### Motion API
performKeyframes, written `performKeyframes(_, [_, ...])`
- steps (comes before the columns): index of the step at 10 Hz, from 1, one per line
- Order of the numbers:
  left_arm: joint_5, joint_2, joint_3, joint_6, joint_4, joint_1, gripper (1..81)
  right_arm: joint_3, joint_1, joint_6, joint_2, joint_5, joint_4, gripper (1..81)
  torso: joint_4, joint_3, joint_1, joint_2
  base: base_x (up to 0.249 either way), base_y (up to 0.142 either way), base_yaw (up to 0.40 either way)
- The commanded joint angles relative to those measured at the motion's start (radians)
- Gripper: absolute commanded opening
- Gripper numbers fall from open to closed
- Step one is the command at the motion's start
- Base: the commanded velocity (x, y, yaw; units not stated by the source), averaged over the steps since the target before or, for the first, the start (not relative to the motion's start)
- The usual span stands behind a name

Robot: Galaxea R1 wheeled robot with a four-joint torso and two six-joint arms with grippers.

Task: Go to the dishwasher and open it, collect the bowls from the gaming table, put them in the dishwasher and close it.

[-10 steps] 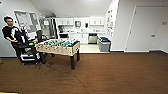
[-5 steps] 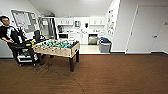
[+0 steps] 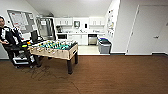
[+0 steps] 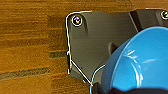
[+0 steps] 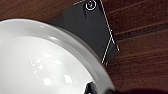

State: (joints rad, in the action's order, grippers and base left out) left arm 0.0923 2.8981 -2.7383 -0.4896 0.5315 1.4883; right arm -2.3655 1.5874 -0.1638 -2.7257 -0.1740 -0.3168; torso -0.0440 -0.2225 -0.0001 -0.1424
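Note:
A solid bright blue bowl fills the near corner of the left wrist view, carried above the wood floor with my left gripper shut on its rim. In the right wrist view a pale bowl hangs over the floor in the same way, my right gripper shut on its edge. The dishwasher, a small steel-grey front, sits among white cabinets in the kitchen nook far ahead, too far to tell whether its door is open. The gaming table is the table-football table ahead on the left.
A wood-sided table-football table stands ahead on the left. A person stands behind a cart beside it. A grey bin stands by the nook's right wall. A white door is on the right.
The whole head view has shifted a little, so the camera has moved; the table-football table now sits slightly more to the left. The bowls stay held.

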Motion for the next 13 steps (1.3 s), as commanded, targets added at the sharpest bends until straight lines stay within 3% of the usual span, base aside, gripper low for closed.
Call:
performKeyframes(1, [-0.043,-0.017,-0.008,0.006,0.012,-0.047,1.0,0.008,-0.033,-0.005,0.025,0.061,0.013,1.0,0.0,0.0,0.0,0.0,0.21,-0.096,0.0])
performKeyframes(5, [-0.045,-0.017,-0.008,0.006,0.012,-0.047,1.0,0.008,-0.034,-0.005,0.024,0.061,0.013,1.0,0.0,0.0,0.0,0.0,0.21,-0.075,0.0])
performKeyframes(13, [-0.045,-0.016,-0.008,0.006,0.012,-0.047,1.0,0.008,-0.034,-0.006,0.022,0.061,0.013,1.0,0.0,0.0,0.0,0.0,0.21,0.0,0.0])
